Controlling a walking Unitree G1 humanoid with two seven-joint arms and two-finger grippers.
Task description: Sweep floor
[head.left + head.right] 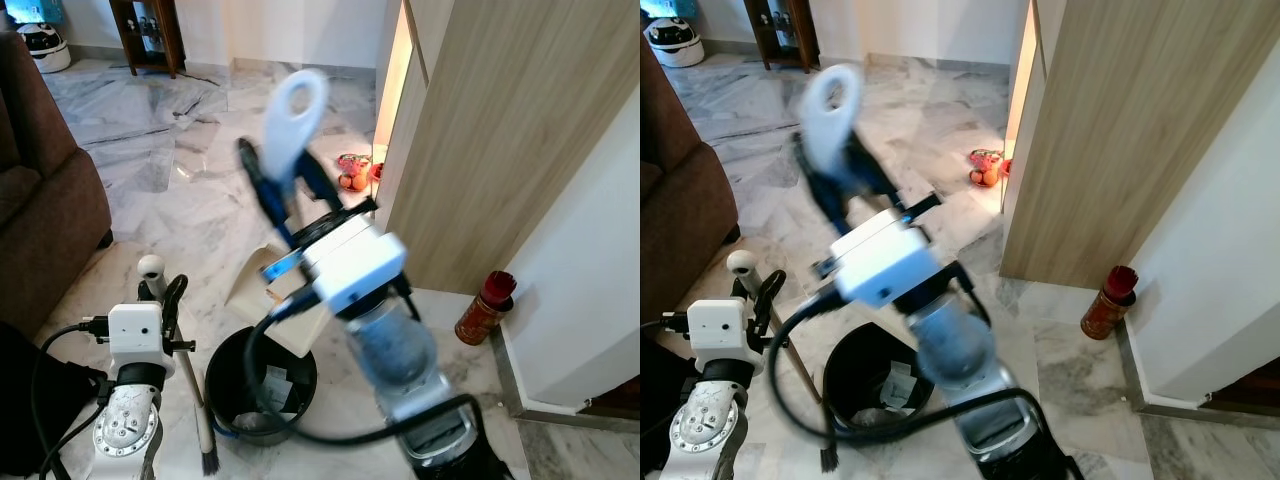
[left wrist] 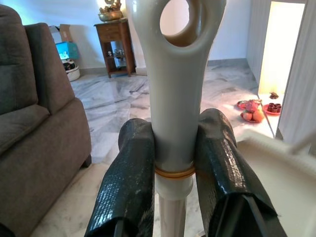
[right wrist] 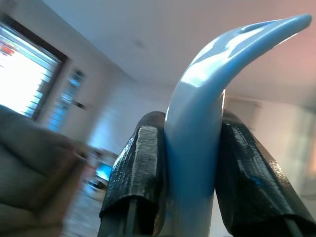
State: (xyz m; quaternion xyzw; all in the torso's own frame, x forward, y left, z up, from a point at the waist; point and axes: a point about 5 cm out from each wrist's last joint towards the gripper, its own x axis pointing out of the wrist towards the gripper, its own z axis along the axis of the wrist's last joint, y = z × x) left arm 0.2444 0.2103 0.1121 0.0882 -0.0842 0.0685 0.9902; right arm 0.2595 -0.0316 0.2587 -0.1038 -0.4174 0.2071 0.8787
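My left gripper [image 1: 170, 300] at the lower left is shut on a small broom's white handle [image 2: 174, 98], whose end has a hole. The broom shaft [image 1: 190, 385] runs down to dark bristles [image 1: 210, 462] on the marble floor beside a black bin [image 1: 232, 372]. My right gripper [image 1: 285, 185], raised in the middle, is shut on the pale blue looped handle [image 1: 296, 108] of a dustpan. Its beige pan [image 1: 258, 285] hangs tilted just above the bin, which holds scraps of paper. The right arm is blurred.
A brown sofa [image 1: 40, 220] stands on the left. A wooden cabinet [image 1: 500, 150] and a white wall close in the right side, with a red canister [image 1: 485, 305] at their foot. Plates of fruit [image 1: 352, 172] lie on the floor by the cabinet. Open marble floor [image 1: 170, 140] stretches ahead.
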